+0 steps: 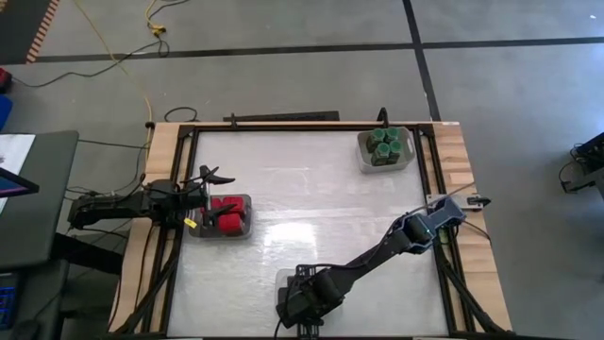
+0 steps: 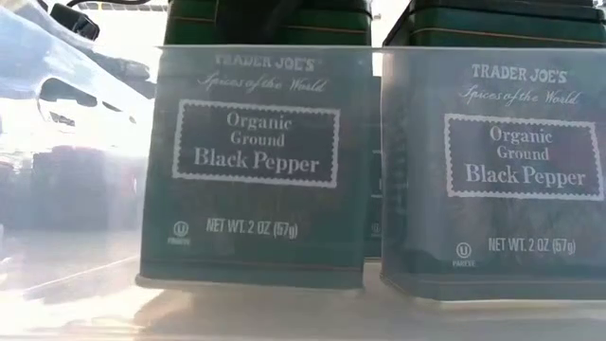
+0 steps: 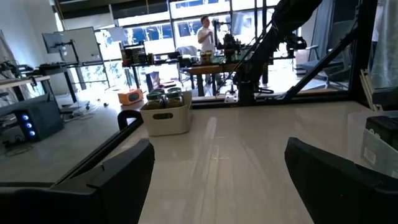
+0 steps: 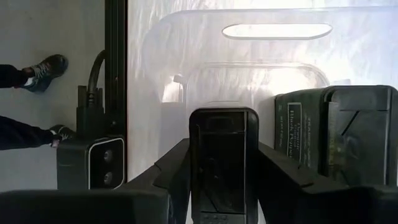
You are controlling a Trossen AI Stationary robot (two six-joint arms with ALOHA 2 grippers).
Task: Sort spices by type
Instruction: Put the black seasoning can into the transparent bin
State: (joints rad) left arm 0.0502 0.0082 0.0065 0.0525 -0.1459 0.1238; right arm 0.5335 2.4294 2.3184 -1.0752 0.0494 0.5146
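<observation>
1. A pale, glossy table (image 1: 311,217) with wooden side rails and a dark metal frame stands on a grey concrete floor crossed by dark lines and a yellow cable; the left wrist view looks across the table into a bright glass-walled workshop where a person stands at a far bench.
2. The right arm reaches from the table's right edge to its near edge, where the right gripper (image 4: 224,180) points down into a clear plastic tray (image 4: 273,37) with a slot handle. A black pepper tin (image 4: 224,165) stands between its fingers; whether the fingers press on the tin cannot be told.
3. The left arm reaches in across the table's left edge, the left gripper (image 1: 209,194) just beside the red spices, its two dark fingers (image 3: 118,168) spread wide and empty.
4. Black pepper tins (image 2: 251,161), rectangular with printed white labels, stand upright side by side in the clear tray at the table's near edge, filling the low view through the tray's wall; two more (image 4: 336,134) stand beside the one at the right gripper.
5. Red blocky spices (image 1: 229,213) sit together in a grey tray (image 1: 219,233) at the table's left side.
6. Round green-lidded jars (image 1: 384,144) cluster in a pale bin (image 1: 408,156) with cut-out handles at the table's far right corner.
7. A person's dark shoes (image 4: 43,65) show on the floor beyond the table's near edge.
</observation>
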